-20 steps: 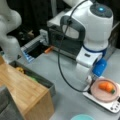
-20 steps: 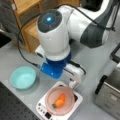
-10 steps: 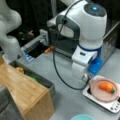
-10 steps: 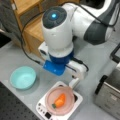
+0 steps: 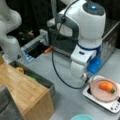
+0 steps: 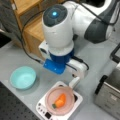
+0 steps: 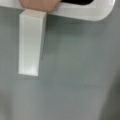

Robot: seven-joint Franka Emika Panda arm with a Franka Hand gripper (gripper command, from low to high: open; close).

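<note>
Hanging just off the rim of the pink plate (image 6: pixel 50 96), the gripper (image 6: pixel 74 84) is seen in both front views, at the plate's upper-right edge in a front view and at its left edge (image 5: pixel 93 85) in a front view. Only one white finger (image 7: pixel 28 42) is shown in the wrist view, pointing away from the plate rim (image 7: pixel 37 3) over the bare grey table (image 7: pixel 75 75). Whether the jaws are spread or closed cannot be told, since the opposite finger is not seen anywhere. Nothing is seen to be held. The carrot (image 6: pixel 60 100) is laid inside the plate, near its middle and apart from the finger. Its long axis is turned roughly toward the gripper: the orange end is the nearer one, and the green top is set at the far side of the plate. The plate is carried on a white scale (image 6: pixel 41 107), whose corner is also caught beside the plate in the wrist view. A teal bowl (image 6: pixel 23 77) is placed well apart from the plate, on the side away from the gripper's finger, and a wooden shelf (image 6: pixel 35 30) is stood beyond the arm, farther from the plate.
</note>
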